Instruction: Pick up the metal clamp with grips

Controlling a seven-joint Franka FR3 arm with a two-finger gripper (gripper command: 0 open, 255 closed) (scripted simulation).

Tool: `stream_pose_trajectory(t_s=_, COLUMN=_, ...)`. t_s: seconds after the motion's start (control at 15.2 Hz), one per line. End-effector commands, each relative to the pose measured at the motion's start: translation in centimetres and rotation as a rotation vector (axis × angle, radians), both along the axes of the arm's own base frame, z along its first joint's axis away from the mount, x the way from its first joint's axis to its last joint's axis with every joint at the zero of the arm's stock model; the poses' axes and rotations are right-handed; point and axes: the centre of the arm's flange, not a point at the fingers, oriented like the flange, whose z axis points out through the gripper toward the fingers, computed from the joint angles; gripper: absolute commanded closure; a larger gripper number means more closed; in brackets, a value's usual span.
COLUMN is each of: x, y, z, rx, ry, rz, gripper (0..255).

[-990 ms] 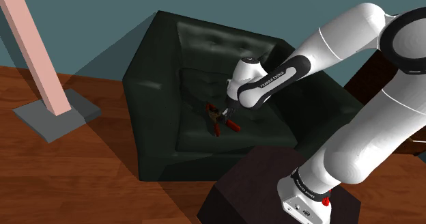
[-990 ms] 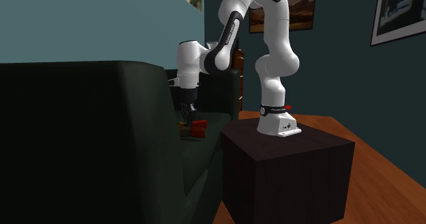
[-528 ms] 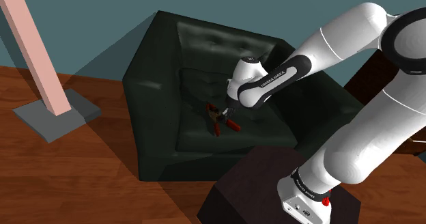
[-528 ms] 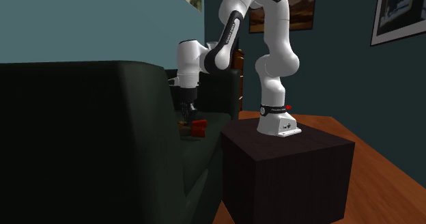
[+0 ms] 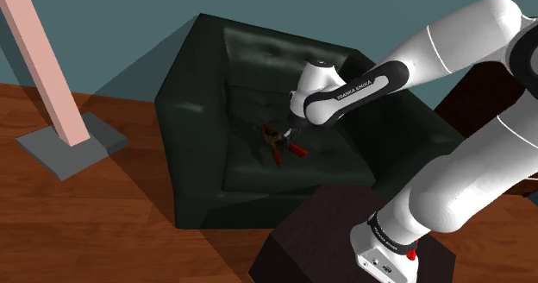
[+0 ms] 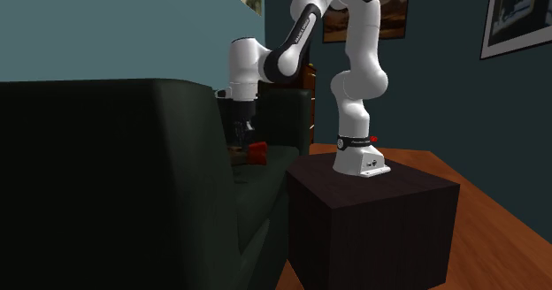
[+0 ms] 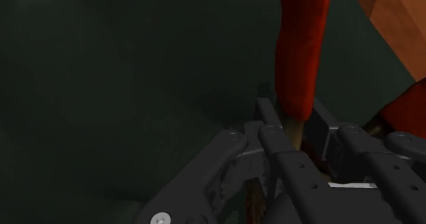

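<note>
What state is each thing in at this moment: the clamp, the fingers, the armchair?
Clamp with red grips: clasped between the fingers, apparently just clear of the seat.
Gripper: shut on the clamp, pointing down at the seat.
Dark green armchair: upright on the floor.

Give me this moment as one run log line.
phase: lift | claw: shut on red-handled clamp | clamp position: over seat of dark green armchair | clear of cushion: cannot tell
</note>
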Motion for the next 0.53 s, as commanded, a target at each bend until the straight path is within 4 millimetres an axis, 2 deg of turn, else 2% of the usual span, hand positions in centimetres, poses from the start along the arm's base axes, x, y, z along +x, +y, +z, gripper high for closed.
stream_pose_trajectory(t_s=0.0, x=0.0, y=-0.1, z=1.1, rx=0.000, ry=0.000, rz=0.000, gripper=255)
stream_pose_trajectory(t_s=0.33, x=0.0, y=-0.1, z=3.8, rx=0.000, ry=0.000, rz=0.000, gripper=255)
stream_pose_trajectory(t_s=0.46, x=0.0, y=-0.1, z=3.8, rx=0.000, ry=0.000, rz=0.000, gripper=255)
